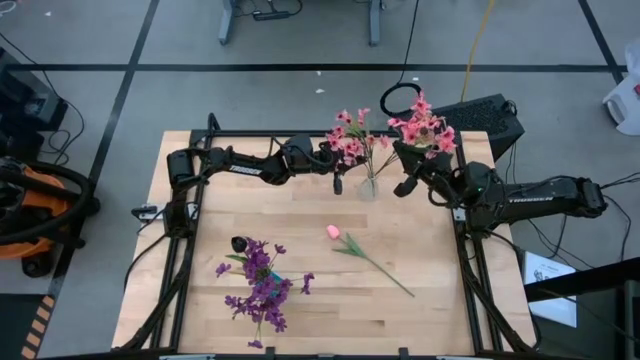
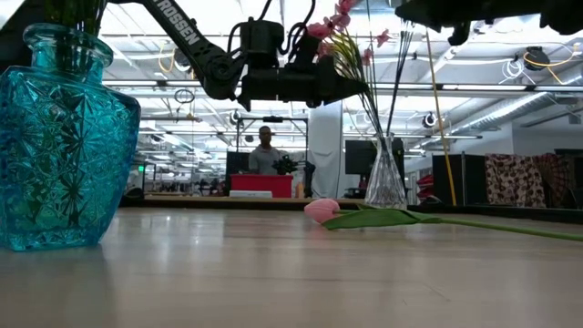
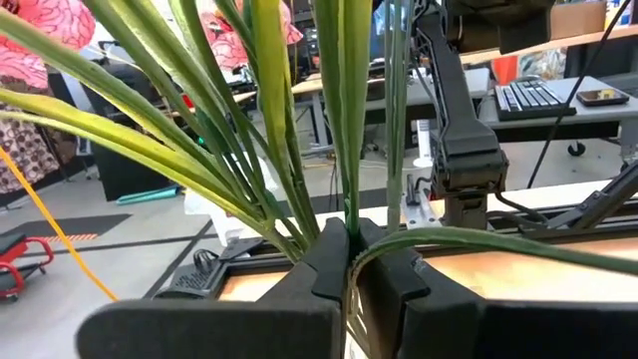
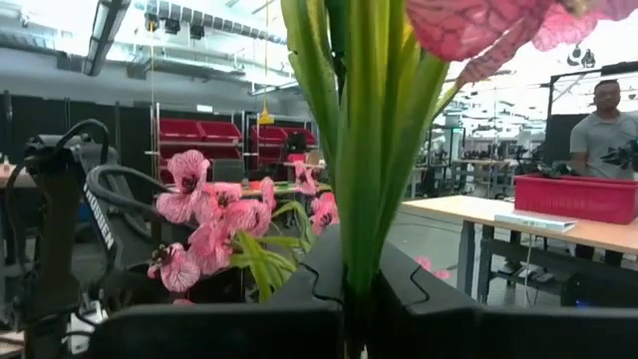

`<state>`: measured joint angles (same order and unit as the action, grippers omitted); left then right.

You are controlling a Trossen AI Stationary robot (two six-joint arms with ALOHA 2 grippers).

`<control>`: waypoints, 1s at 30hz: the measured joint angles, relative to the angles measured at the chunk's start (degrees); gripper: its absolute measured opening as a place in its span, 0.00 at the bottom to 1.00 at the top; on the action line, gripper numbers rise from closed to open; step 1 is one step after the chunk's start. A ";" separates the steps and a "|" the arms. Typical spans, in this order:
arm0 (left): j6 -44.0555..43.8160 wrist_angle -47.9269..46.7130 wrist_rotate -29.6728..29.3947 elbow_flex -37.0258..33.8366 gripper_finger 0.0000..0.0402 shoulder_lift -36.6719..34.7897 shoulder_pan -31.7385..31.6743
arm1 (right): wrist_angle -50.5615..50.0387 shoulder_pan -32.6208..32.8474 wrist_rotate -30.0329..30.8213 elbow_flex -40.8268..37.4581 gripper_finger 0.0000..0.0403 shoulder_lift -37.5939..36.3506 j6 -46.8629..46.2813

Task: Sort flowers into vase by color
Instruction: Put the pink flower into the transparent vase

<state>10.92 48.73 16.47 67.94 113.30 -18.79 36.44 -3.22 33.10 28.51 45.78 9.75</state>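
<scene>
Pink blossoms fill both of my grips at the far side of the wooden table (image 1: 300,250). My left gripper (image 1: 337,160) is closed on the stems of one pink spray (image 1: 348,140); in my left wrist view the green stalks (image 3: 344,120) rise straight out of the narrow seam between my two dark fingers (image 3: 394,274), pinched tight there. That spray stands in the clear glass vase (image 1: 368,186), which sits between my two arms near the table's far edge.

My right gripper (image 1: 412,170) is clamped on a second pink spray (image 1: 425,127), held just to the right of the clear vase, its stems reaching down into the vase's mouth. In my right wrist view its thick green stem bundle (image 4: 359,160) is squeezed between my fingers (image 4: 419,289), with the petals overhead.

On the tabletop a single pink bud (image 1: 334,232) lies on its long green stem, well clear of both grippers. Nearer the front, the purple flowers (image 1: 262,290) stand in the blue glass vase (image 2: 64,137).
</scene>
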 joint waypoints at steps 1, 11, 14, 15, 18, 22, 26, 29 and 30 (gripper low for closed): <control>0.00 0.00 0.01 0.00 0.04 0.00 0.00 | -0.34 -0.02 0.02 0.00 0.01 0.06 -0.08; 0.06 0.30 0.02 0.00 0.04 0.00 0.00 | -0.72 -0.04 1.13 0.00 0.01 2.89 0.09; 0.09 0.62 0.02 0.00 0.04 0.00 0.00 | -0.65 -0.04 1.35 0.00 0.01 3.86 0.27; 0.12 0.71 0.02 0.00 0.04 0.00 0.00 | -0.65 -0.04 1.33 0.00 0.01 4.09 0.29; 0.13 1.24 0.08 0.00 0.04 0.00 0.00 | -0.65 -0.04 1.33 0.00 0.01 4.94 0.29; 0.38 1.85 1.17 0.00 0.04 -0.01 0.00 | -0.66 -0.07 1.36 0.00 0.01 6.02 0.09; 0.39 1.90 1.46 0.00 0.04 -0.02 0.00 | -0.83 -0.07 1.37 0.00 0.01 7.50 0.04; 0.37 1.90 1.46 0.00 0.04 -0.02 0.02 | -0.78 -0.07 1.37 0.00 0.01 8.49 -0.08; 0.37 1.90 1.46 0.00 0.04 -0.02 0.04 | -0.77 -0.07 1.37 0.00 0.01 8.79 -0.10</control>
<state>11.29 50.63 17.93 67.94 113.27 -18.74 35.67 -3.29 34.48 28.51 54.58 9.65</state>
